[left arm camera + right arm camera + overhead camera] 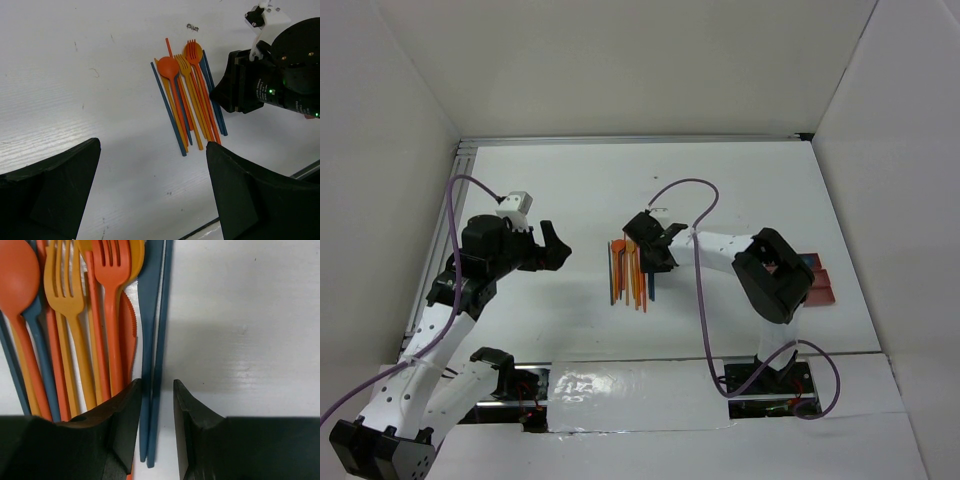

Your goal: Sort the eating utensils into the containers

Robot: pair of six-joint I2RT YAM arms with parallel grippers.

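The eating utensils [628, 270] lie in one tight bundle on the white table, orange and yellow with a few blue. In the right wrist view I see an orange spoon [17, 280], a yellow fork [65, 290], an orange fork [112, 315] and two blue sticks [152, 340]. My right gripper [157, 390] is open and low at the bundle's right edge. Its jaws straddle the lower ends of the two blue sticks, with a gap on the right. My left gripper [152, 165] hangs wide open and empty, left of the bundle [187, 100]. The containers [817, 283] sit at the right, partly hidden by the right arm.
White walls enclose the table on three sides. The right arm's elbow [775, 275] stands between the bundle and the reddish-brown trays. A shiny taped strip [640, 385] runs along the near edge between the two arm bases.
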